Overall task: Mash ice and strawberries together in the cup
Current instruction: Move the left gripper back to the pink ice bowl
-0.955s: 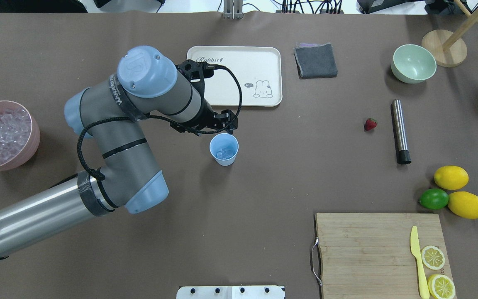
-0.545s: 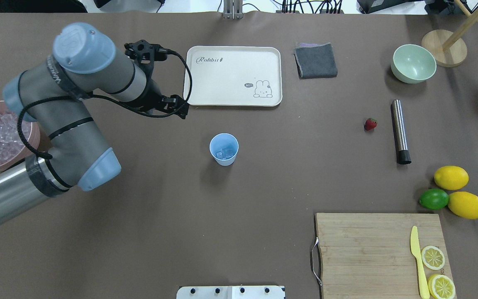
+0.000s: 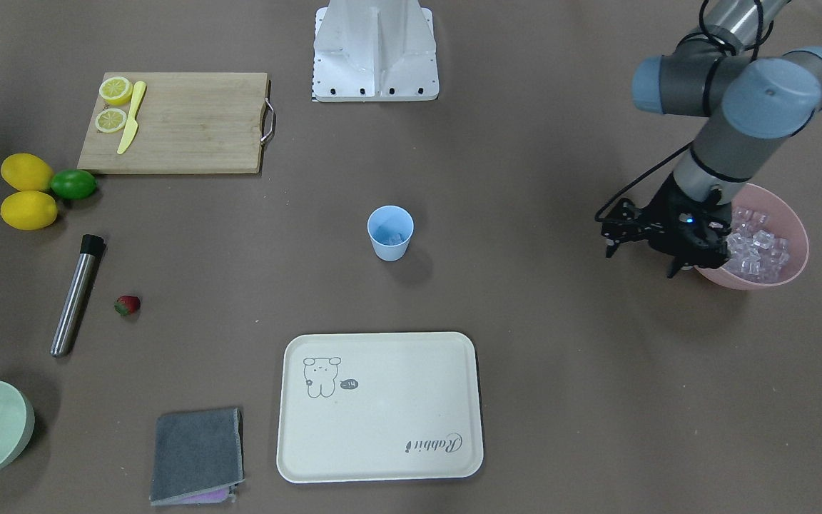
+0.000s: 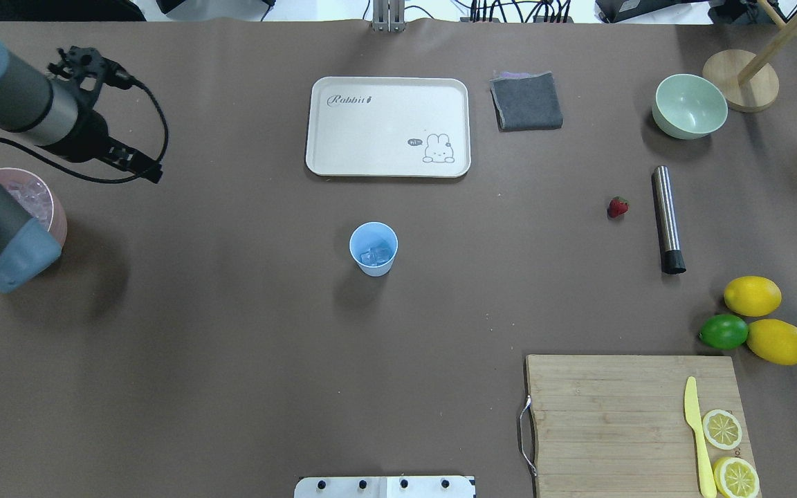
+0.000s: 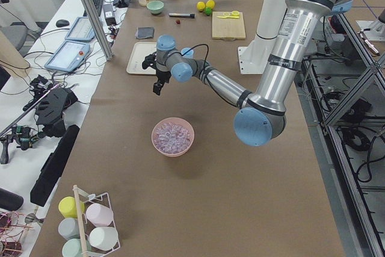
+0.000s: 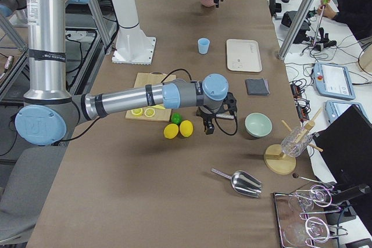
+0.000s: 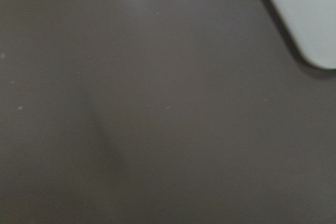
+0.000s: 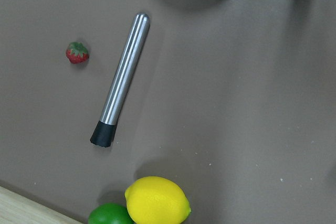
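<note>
Left gripper (image 4: 149,173) hangs over the table at the upper left of the overhead view, just beside the pink bowl (image 4: 56,207); its jaws are wide open, and it carries nothing; right gripper (image 6: 209,127) shows only in the right side view, mid-frame over the table near the lemons (image 6: 186,128); its jaws are wide open too. In the overhead view: cutting board (image 4: 620,415) lower right; cream tray (image 4: 388,128) upper centre; pink bowl at the left edge, heaped with ice (image 3: 757,248); steel muddler (image 4: 667,218) lies flat at right; cup (image 4: 373,249) upright at centre frame, well apart from both grippers, a few cubes in its bottom; strawberry (image 4: 618,207) on the table just left of the muddler, not touching it, well apart from the cup.
</note>
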Available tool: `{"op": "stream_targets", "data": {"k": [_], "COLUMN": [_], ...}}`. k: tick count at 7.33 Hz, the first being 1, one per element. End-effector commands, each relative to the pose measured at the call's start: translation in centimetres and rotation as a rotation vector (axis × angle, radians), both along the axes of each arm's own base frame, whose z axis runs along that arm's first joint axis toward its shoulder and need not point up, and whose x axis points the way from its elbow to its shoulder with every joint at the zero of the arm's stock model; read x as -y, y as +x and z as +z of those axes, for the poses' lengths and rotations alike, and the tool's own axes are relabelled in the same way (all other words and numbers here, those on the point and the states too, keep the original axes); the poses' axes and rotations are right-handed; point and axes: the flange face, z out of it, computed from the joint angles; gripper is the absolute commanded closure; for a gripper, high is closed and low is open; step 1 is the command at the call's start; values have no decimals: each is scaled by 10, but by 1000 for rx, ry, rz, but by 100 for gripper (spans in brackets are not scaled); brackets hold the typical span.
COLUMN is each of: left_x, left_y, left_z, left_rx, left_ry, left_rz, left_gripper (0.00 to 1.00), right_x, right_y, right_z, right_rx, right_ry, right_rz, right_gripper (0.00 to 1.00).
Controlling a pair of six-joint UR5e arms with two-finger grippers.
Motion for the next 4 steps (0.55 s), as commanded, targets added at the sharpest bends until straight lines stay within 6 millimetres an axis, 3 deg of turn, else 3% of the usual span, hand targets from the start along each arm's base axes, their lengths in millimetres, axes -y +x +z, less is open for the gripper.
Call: {"op": "stream_targets", "data": {"k": [1, 2, 4], "left_x": [-17, -32, -50], "left_y": [-69, -82, -106], "left_z": [72, 101, 140], "left_rx": [90, 101, 156], "left_ry": [69, 74, 112], "left_rz": [50, 49, 80], "left_gripper": [2, 2, 2], "right_x": [17, 21, 28], "right_y": [-26, -36, -48], "right_z": [-26, -34, -45], "right_rx": [5, 8, 10], "right_ry": [21, 30, 51], "right_rz": [-25, -39, -58], "right_gripper": [0, 0, 0]}}
